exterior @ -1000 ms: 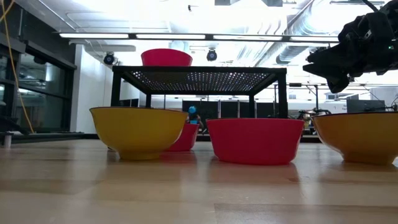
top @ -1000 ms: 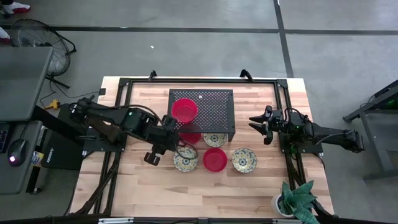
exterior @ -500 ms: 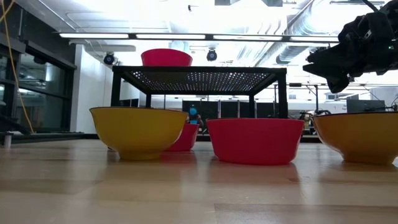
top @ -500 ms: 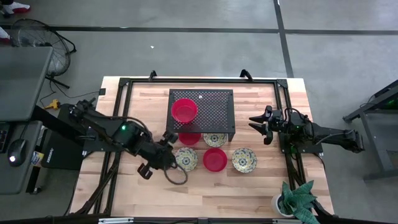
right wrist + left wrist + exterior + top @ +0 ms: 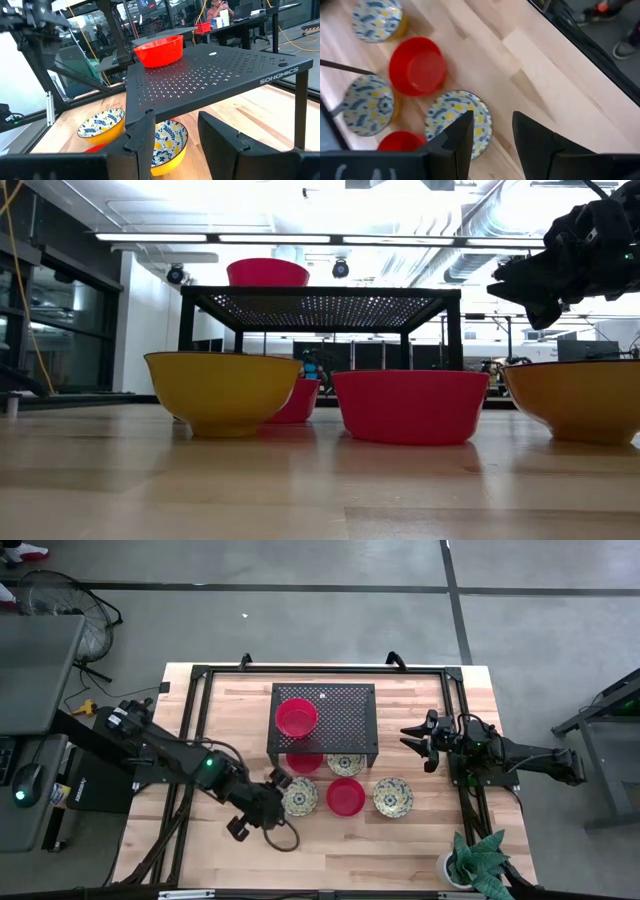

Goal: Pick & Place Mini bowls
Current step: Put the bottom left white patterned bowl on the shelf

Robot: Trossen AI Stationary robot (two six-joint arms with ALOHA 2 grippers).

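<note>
Here, floral bowl [image 5: 459,122] beside open left fingers [image 5: 465,131]

Even, bright overhead light; ceiling strip lights [image 5: 200,237] glare white in the low view. Shadows lie soft under the rack [image 5: 324,720]. The left wrist view is motion-blurred.

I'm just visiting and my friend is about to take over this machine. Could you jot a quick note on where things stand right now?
Left pincer: open, empty, raised beside the nearest floral bowl.
Right pincer: open, empty, waiting at the table's right side.
Bowls: one red bowl on top of the black perforated shelf; on the table, a second red bowl, another floral bowl, and a red bowl and floral bowl partly under the shelf.
Done: apparently one bowl placed on the shelf.
Left: probably the five below.
</note>
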